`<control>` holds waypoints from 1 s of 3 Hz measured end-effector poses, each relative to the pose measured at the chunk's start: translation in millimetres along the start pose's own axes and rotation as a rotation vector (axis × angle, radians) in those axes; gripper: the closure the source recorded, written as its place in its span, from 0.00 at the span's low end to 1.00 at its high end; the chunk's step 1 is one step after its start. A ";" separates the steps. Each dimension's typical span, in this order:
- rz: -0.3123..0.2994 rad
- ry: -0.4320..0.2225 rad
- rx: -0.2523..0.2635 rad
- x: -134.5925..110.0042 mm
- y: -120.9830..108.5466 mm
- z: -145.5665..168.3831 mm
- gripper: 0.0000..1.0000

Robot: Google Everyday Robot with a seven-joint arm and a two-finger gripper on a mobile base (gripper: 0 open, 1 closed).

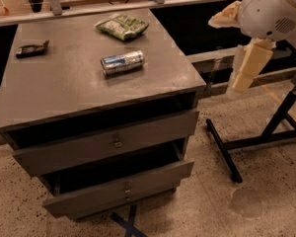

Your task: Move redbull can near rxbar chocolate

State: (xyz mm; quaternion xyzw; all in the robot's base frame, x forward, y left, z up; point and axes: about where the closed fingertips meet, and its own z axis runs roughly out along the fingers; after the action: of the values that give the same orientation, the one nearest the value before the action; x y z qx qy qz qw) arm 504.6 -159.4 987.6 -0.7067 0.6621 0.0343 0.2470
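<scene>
Grey tabletop [64, 90] of a cabinet [153, 132] carries three things. One can [122, 62] lies on its side near the middle, well apart from the one bar [32, 48] by the left edge. One green bag [122, 26] sits behind the can. One hand [245, 67] hangs to the right, off the tabletop; it is spread.

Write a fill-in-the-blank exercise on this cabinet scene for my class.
The redbull can lies on its ____ on the cabinet top. The rxbar chocolate sits near the top's ____ edge in the picture. The snack bag behind the can is ____. The gripper hangs beyond the cabinet top's ____ edge in the picture, away from the can.
Missing words: side; left; green; right.
</scene>
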 end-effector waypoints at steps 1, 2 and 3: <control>-0.001 -0.140 -0.026 2.4 -38.3 26.3 0.00; 0.033 -0.246 -0.051 8.3 -62.8 56.0 0.00; 0.120 -0.388 -0.073 -1.7 -83.3 95.6 0.00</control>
State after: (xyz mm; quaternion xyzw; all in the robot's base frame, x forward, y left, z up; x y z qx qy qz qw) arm 610.4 -120.0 929.8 -0.6546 0.6414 0.2082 0.3417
